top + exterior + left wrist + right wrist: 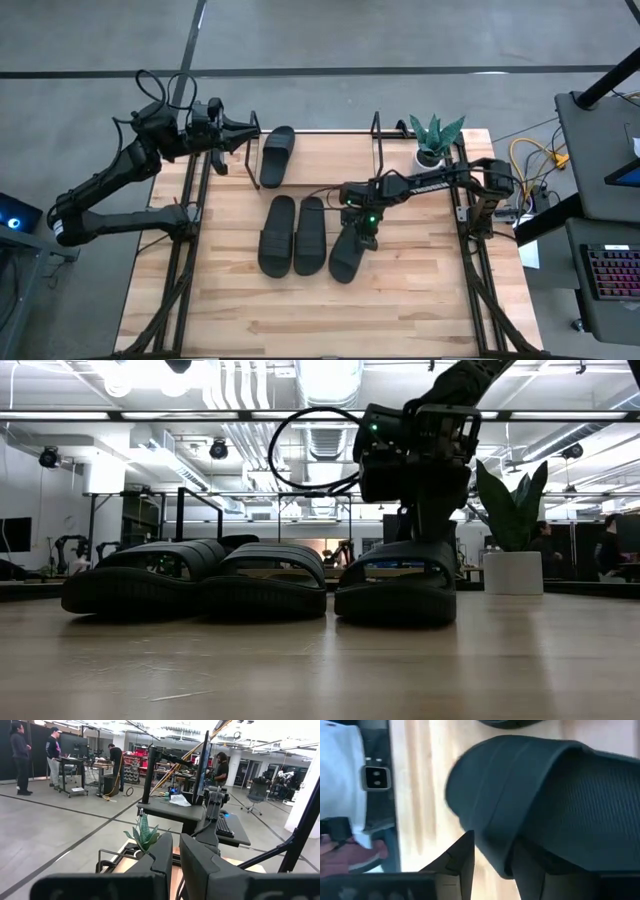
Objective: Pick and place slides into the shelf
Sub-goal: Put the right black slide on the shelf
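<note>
We take the shelf (320, 150) as our landmark: light board with black wire end frames, lying along the far side of the table. One slide (277, 156) already lies on its left portion.

Three slides lie on the tabletop in front of the shelf. Two sit side by side as a pair (293, 235), below the shelf's middle. The third slide (349, 252) lies just to the right of that pair, in front of the shelf's right half, apart from them.

The right gripper (360, 222) is directly over this third slide, at its end nearer the shelf. In the right wrist view, one finger (462, 855) sits outside the strap's edge and the other appears tucked under the strap (520, 785). We judge the jaws are closing across the strap; we cannot tell from the frames whether the grip is firm yet. The sole rests on the table in the low view (398, 588).

Key relation: the slide's long axis runs roughly toward the shelf, tilted slightly, its far end leaning right. The free shelf space lies straight beyond it, so we judge the carry is short and needs little rotation.

The left gripper (243, 132) waits at the shelf's left end, fingers together, holding nothing. The right arm is clearly nearer.
</note>
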Available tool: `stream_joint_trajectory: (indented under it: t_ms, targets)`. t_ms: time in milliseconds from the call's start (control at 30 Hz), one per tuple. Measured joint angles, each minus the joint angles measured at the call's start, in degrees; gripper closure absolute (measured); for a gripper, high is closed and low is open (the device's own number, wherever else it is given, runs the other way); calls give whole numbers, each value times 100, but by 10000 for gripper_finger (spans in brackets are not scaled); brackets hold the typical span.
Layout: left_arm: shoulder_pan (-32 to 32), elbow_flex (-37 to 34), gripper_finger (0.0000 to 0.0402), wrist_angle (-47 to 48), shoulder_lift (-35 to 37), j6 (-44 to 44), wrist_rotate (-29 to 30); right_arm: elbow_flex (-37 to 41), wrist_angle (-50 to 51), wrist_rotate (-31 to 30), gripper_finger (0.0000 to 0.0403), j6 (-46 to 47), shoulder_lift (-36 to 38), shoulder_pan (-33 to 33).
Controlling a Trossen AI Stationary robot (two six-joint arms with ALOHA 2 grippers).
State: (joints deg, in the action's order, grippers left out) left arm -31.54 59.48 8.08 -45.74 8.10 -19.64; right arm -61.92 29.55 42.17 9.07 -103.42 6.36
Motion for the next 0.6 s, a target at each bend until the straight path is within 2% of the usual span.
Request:
stream_joint_trajectory:
  t_ms: [133, 300, 600]
  targets:
    - [-1, 0, 381, 2, -10, -1, -2, 3, -23, 41, 322, -110, 0, -81]
    - [-1, 0, 381, 2, -10, -1, -1, -91, -24, 43, 385, -452, 0, -201]
    - [0, 0, 381, 4, -10, -2, -2, -347, 48, -5, 393, -456, 124, -261]
